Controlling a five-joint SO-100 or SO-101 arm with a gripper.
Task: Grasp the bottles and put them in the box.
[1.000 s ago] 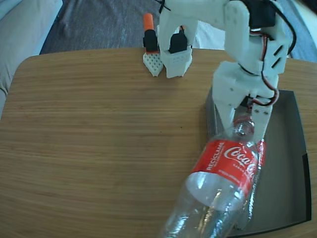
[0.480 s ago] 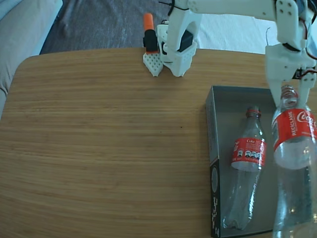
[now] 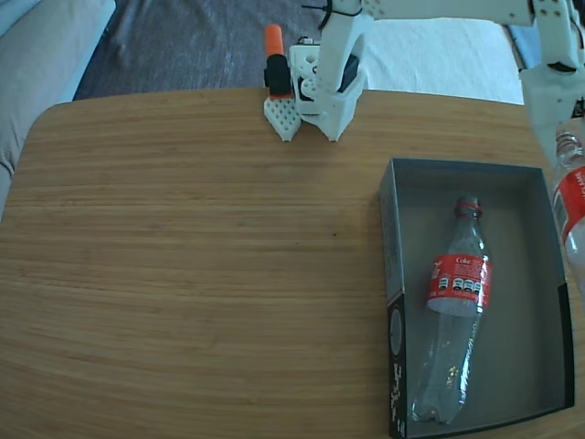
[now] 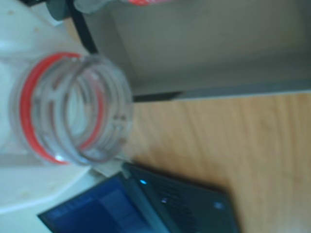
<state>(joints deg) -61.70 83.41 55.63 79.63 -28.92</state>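
- Bottle (image 3: 571,197) hangs neck-up at the fixed view's right edge, jaws clenched on its neck (image 4: 73,109).
- Box (image 3: 395,219) lies lower right; second bottle (image 3: 457,302) inside.

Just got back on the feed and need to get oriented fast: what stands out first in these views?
In the fixed view, one Coca-Cola bottle lies lengthwise in the black box at the table's right side. A second bottle hangs by its neck at the right edge, beyond the box's right wall. The wrist view is filled by that bottle's open, red-ringed mouth, with a laptop below it; the fingers are not clearly visible.
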